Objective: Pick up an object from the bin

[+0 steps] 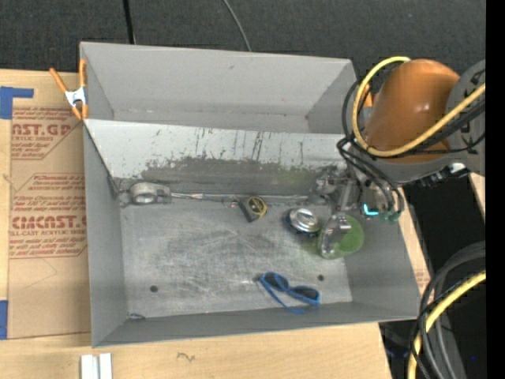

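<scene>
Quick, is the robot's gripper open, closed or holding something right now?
Gripper: cannot be told; it sits at the round green thing, right side of the bin.

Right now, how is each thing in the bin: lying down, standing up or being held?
Green disc: lying flat at the right, partly under the arm's end.
Robot arm: reaching in, low over the green disc.
Silver round thing: lying just left of the green disc.
Small brass thing: lying loose by the tool's handle.
Long metal tool: lying flat along the far wall.
Blue sunglasses: lying flat near the front wall.
</scene>
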Controlling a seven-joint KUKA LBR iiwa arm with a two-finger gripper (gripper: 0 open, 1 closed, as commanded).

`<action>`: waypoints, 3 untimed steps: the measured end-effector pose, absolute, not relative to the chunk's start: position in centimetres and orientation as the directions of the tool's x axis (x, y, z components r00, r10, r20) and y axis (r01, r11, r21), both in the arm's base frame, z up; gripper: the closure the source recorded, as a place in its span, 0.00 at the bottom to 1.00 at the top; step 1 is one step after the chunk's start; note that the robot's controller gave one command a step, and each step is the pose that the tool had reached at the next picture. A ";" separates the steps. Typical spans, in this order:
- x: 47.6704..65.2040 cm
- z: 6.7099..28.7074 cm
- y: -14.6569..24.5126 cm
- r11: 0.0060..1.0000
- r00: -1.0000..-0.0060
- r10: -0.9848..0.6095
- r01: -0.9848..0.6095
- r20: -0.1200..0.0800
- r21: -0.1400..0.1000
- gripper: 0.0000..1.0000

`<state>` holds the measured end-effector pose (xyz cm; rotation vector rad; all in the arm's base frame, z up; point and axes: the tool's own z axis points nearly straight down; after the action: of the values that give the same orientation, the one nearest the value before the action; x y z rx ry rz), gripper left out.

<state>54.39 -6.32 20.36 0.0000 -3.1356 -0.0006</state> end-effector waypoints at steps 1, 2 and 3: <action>57.6 8.7 -9.5 0.930 -0.930 -0.367 -0.367 -0.006 -0.002 0.00; 57.6 8.9 -9.4 0.930 -0.930 -0.368 -0.368 -0.004 0.000 1.00; 57.2 26.3 -10.7 0.804 -0.804 -0.595 -0.595 -0.008 -0.007 1.00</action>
<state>57.24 -10.68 26.34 0.9875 -2.9926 0.0069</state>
